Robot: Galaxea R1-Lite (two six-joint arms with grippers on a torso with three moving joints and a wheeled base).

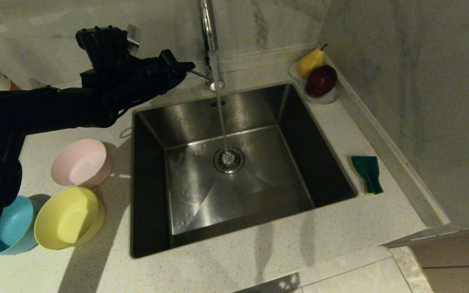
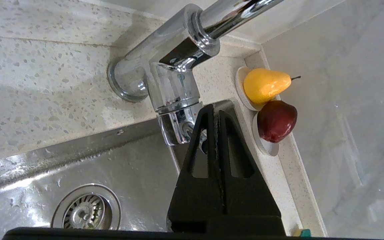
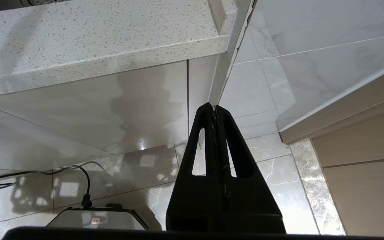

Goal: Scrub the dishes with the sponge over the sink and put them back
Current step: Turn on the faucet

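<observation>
Left gripper [image 2: 214, 110], jaws shut and empty, at the faucet [image 2: 175, 66].
Bowls [image 1: 82, 162] look light and slick; grip the rim.

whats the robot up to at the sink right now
The left gripper, shut and empty, is up at the faucet handle, and water is running into the sink. The pink bowl, yellow bowl and blue bowl sit on the counter to the sink's left, the sponge on its right. The right gripper hangs shut in front of the counter.
</observation>
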